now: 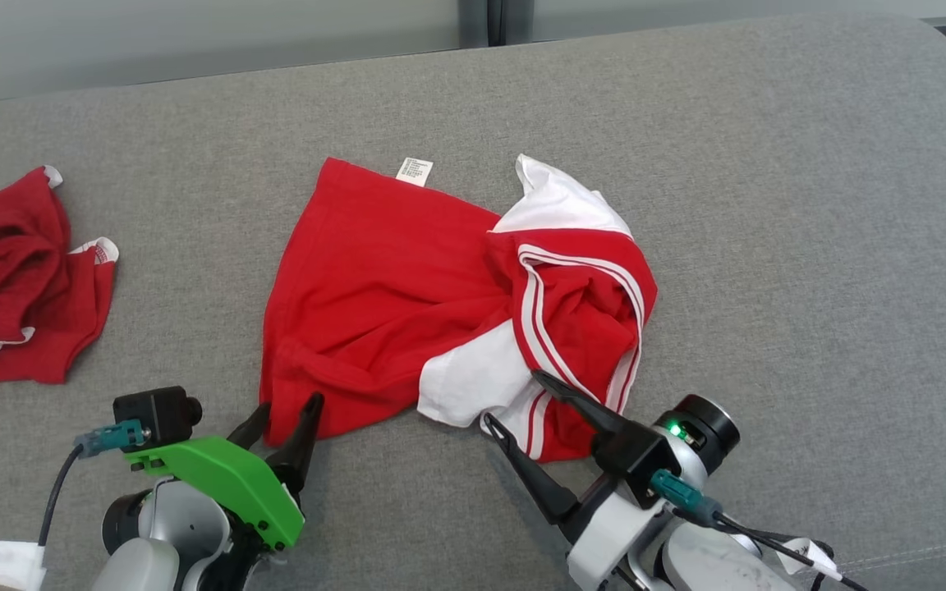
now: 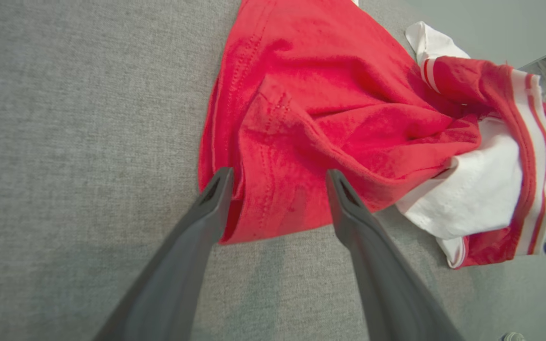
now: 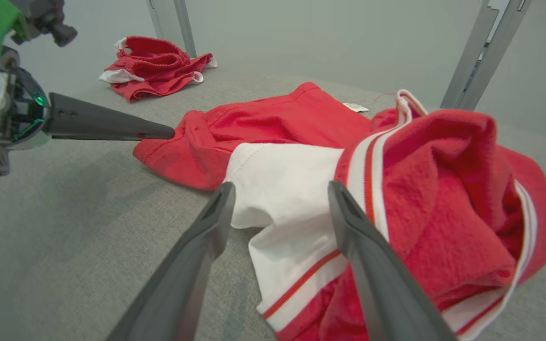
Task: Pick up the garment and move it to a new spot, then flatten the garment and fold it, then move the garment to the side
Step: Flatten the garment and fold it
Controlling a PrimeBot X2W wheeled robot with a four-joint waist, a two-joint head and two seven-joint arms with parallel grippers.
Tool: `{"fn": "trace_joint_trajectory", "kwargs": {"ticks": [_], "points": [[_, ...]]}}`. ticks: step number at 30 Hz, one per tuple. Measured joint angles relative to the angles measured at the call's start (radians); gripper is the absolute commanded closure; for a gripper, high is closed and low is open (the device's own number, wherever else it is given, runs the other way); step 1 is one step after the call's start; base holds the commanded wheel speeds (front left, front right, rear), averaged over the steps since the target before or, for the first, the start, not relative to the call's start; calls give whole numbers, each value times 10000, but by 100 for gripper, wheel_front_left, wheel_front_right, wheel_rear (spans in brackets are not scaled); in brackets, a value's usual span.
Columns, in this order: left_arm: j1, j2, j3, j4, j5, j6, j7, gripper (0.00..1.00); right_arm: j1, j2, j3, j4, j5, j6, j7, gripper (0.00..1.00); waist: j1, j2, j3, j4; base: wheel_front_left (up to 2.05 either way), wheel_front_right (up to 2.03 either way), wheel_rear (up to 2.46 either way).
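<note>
A: Where is the garment (image 1: 383,304)?

B: In the middle of the desk (image 1: 769,246), which is covered in grey cloth with a fine, flat weave. The garment looks like a red and white knit shirt, soft and slightly fuzzy up close. It lies half spread, half bunched.

A: Which half is which?

B: The left part lies fairly flat, a broad red shape with a stitched hem. A small white care label (image 1: 414,170) sticks out at its far edge. The right part is twisted into a rumpled mound, where a white sleeve (image 1: 481,377) and white-striped trim (image 1: 540,316) curl over one another.

A: And the hands?

B: The left hand (image 1: 288,406) has its two long, dark, tapered fingers spread apart. They stand one on either side of the garment's near left corner, where the hem doubles over in a thick fold. It pinches nothing, and I cannot tell whether the tips touch the cloth.

A: The right one?

B: The right hand (image 1: 511,396) is spread just as wide and is empty. Its smooth matte fingers bracket the near edge of the white sleeve, close to a thin red stripe.

A: Anything else on the desk?

B: A second red garment (image 1: 13,279) with white edging, crumpled into a loose heap, well apart at the far left.
</note>
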Motion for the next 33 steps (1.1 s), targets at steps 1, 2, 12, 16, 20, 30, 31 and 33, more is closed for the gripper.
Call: {"fn": "trace_joint_trajectory", "kwargs": {"ticks": [1, 2, 12, 16, 20, 30, 31, 33], "points": [[0, 0, 0, 0, 0, 0, 0, 0, 0, 0, 0, 0, 0, 0, 0, 0, 0, 0, 0, 0, 0, 0, 0], [-43, -2, -71, -17, 38, 0, 0, 0, -119, -2, 61, 171, -81, 4, 0, 0, 0, 0, 16, 38, 0, 0, 0], [-306, -98, -303, -253, 228, 0, -6, 0, -834, -36, 663, 1553, -449, 88, 0, 0, 0, 0, 160, 464, 0, 0, 0], [-307, -92, -228, -337, 303, 4, -15, 0, -1251, -27, 658, 1567, -474, -127, 0, 0, 0, 0, 178, 538, 0, 0, 0], [-306, -92, -221, -374, 307, 13, -17, 0, -1317, -33, 644, 1942, -504, -380, 0, 0, 0, 0, 162, 574, 0, 0, 0], [-304, -96, -242, -405, 364, 17, -19, 0, -1464, -31, 907, 2784, -627, -709, 0, 100, 0, 0, 110, 624, 0, 0, 0], [-303, -94, -236, -405, 364, 17, -21, 0, -1475, -31, 869, 2759, -510, -752, 0, 100, 0, 0, 104, 618, 0, 0, 0], [-295, -82, -174, -399, 366, 21, -115, 0, -1484, -36, 742, 2577, -136, -825, 0, 100, 0, 0, 84, 588, 0, 0, 0]]}}
